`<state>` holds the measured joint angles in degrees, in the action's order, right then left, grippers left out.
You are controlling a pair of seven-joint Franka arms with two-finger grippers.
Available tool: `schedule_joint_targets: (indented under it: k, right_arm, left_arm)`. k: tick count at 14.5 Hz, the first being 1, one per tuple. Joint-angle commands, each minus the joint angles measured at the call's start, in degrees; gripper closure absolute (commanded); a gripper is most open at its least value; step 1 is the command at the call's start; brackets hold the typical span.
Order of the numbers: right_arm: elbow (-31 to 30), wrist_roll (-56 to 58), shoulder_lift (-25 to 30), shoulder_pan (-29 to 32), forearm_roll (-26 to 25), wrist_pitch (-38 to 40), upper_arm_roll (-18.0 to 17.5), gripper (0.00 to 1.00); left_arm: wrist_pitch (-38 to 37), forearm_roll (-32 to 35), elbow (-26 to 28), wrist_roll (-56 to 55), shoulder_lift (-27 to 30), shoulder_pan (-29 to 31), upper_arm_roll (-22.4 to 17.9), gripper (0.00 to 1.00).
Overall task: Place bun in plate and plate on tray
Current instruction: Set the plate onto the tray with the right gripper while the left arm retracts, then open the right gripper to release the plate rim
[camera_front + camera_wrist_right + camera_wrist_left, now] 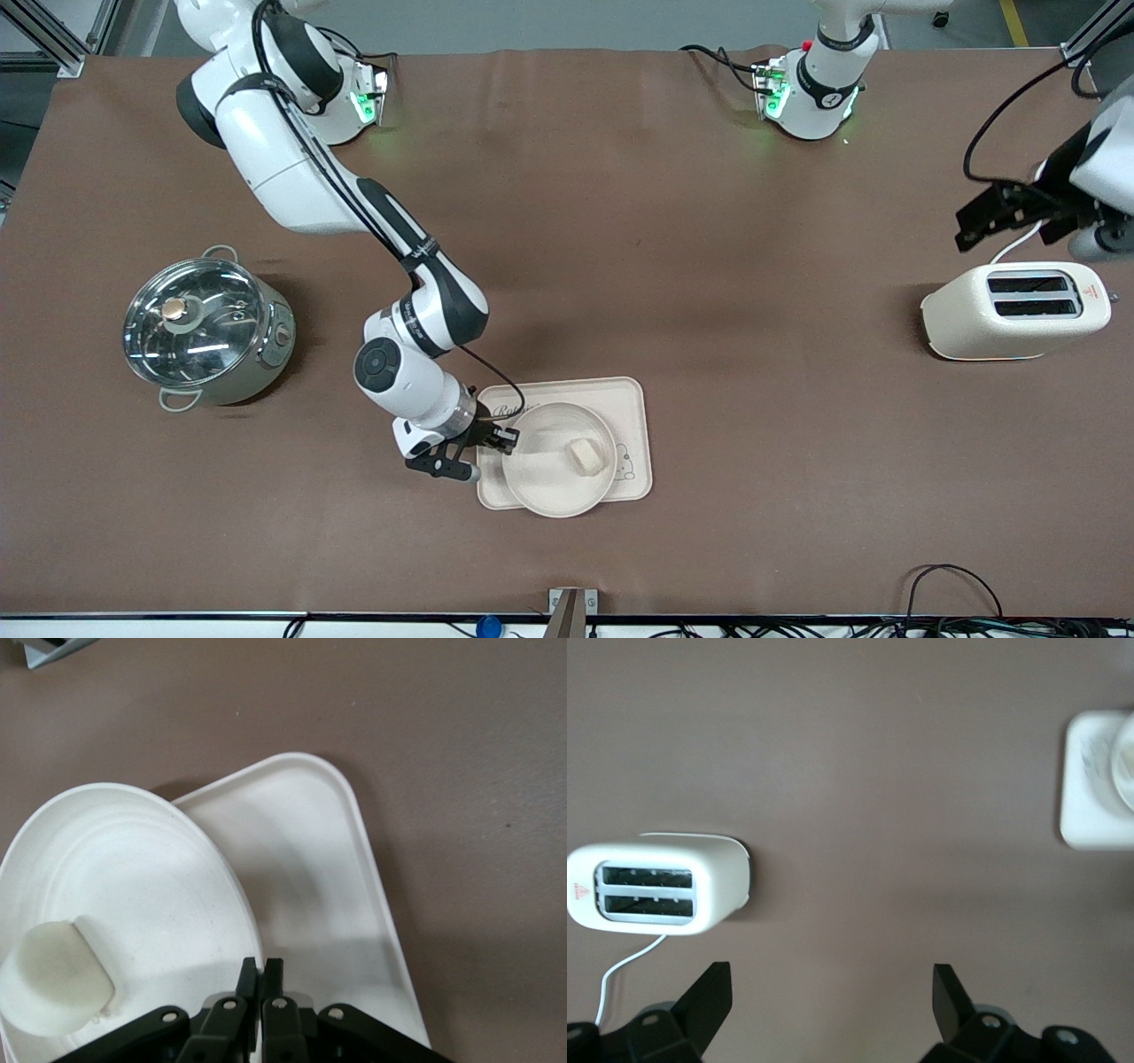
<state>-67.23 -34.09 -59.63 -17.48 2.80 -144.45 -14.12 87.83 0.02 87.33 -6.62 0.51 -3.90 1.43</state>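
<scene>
The round cream plate (540, 486) lies over the rectangular "Rabbit" tray (636, 399), overhanging the tray's edge nearest the front camera. The small pale bun (585, 455) lies in the plate. My right gripper (505, 439) is shut on the plate's rim at the side toward the right arm's end. The right wrist view shows the gripper (261, 967) pinching the rim, with the plate (133, 877), the bun (53, 979) and the tray (310, 868). The plate does not rest fully on the tray. My left gripper (1001, 213) waits open and empty above the table near the toaster; the left wrist view also shows the gripper (833, 992).
A cream toaster (1014, 310) stands at the left arm's end; it also shows in the left wrist view (656, 890). A steel pot with a glass lid (205, 328) stands at the right arm's end. Cables lie along the table's front edge.
</scene>
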Motion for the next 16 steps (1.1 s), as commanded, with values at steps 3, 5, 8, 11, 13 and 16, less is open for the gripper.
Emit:
schedule_joint_targets:
  k: [3,5,8,11,13,16]
  right_arm:
    - [-2.7,-1.8,1.8,0.8,-3.9,0.5,0.4,1.0]
    - [-5.3,-1.5,2.8,0.9,-3.9,0.4,0.4,1.0]
    - [-11.4,-1.5,6.4,0.9,-3.9,-1.3,0.1,1.0]
    - [-17.0,-1.2,8.4,1.6,-3.9,-5.6,0.0,1.0]
    - [-17.1,-1.2,8.5,1.7,-3.9,-5.8,0.0,1.0]
    - [-16.4,-1.8,8.4,1.8,-3.8,-5.8,0.0,0.8]
  left_arm:
    - [-0.9,-1.3,5.5,3.2,4.9,1.3,0.8,0.0]
    - [-0.8,-0.3,5.4,4.0,4.9,1.2,1.1,0.0]
    - [-0.6,0.5,5.5,4.3,5.0,1.3,3.3,0.0]
    - [-0.6,0.5,5.8,4.7,5.3,1.4,3.8,0.0]
    - [-0.6,0.3,6.0,5.6,5.3,1.7,3.8,0.0]
    - [-0.6,-0.1,5.9,5.7,5.1,1.8,3.8,0.0]
